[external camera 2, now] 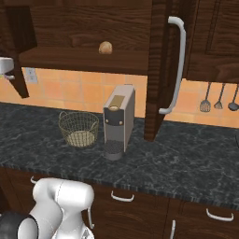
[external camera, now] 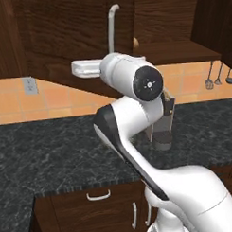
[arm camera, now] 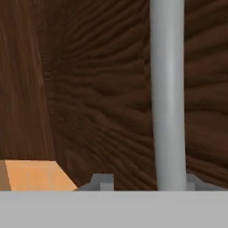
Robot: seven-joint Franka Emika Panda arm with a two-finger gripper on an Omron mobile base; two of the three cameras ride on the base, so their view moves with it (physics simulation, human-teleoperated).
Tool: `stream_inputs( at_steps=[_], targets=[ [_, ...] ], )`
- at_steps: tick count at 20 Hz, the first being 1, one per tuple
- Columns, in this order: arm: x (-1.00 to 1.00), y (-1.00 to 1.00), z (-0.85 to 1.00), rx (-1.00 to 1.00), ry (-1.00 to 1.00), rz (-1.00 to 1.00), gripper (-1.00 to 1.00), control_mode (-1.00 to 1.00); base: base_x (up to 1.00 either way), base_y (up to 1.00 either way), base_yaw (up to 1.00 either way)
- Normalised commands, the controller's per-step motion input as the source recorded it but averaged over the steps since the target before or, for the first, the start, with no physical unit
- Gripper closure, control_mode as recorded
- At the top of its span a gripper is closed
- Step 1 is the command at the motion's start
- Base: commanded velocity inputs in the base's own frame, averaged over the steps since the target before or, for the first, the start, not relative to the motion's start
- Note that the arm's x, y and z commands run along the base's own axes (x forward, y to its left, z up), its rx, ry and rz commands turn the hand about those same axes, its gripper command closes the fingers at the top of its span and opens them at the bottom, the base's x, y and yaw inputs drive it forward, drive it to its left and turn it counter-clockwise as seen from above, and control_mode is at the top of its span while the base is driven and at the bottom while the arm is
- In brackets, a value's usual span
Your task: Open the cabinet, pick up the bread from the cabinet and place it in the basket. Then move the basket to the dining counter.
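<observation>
The cabinet (external camera 2: 93, 23) stands open, its two dark wood doors swung outward. The bread (external camera 2: 105, 47), a small golden loaf, lies on the cabinet shelf and peeks out past the arm (external camera: 135, 41). Below it, on the black counter, sits the wire basket (external camera 2: 78, 128) with nothing inside. In the hand view my gripper (arm camera: 147, 182) is open, and the left door's silver handle (arm camera: 167, 93) rises between its fingertips (arm camera: 102, 181), nearer the right one. My white hand (external camera: 85, 68) sits at the lower end of that handle (external camera: 112, 28). The dining counter is out of view.
A grey coffee machine (external camera 2: 119, 119) stands right of the basket on the black granite counter (external camera 2: 186, 158). The right door (external camera 2: 156, 70) juts out edge-on with its handle (external camera 2: 177, 65). Utensils (external camera 2: 218, 100) hang on the tiled wall. Low cabinets (external camera 2: 140, 205) run beneath.
</observation>
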Motion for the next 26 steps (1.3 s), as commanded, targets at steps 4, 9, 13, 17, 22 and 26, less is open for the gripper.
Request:
stream_inputs(
  at_steps=[4, 9, 13, 17, 22, 26],
  targets=[
    [-0.59, 0.97, -0.11, 0.13, 0.04, 0.0, 1.0, -1.0, 0.0, 0.0, 0.0],
    [-0.11, 1.0, -0.29, 0.12, 0.03, 0.06, 1.0, -1.0, 0.0, 0.0, 0.0],
    [-0.02, 1.0, -0.32, 0.11, 0.0, 0.08, 1.0, -1.0, 0.0, 0.0, 0.0],
    [0.0, 1.0, -0.59, 0.1, 0.0, 0.1, 1.0, -1.0, 0.0, 0.0, 0.0],
    [-0.42, 0.34, -0.13, 0.1, -0.05, 0.05, 1.0, -1.0, 0.0, 0.0, 0.0],
    [-1.0, -0.14, 0.18, 0.08, -0.15, 0.0, 1.0, -1.0, 0.0, 0.0, 0.0]
  ],
)
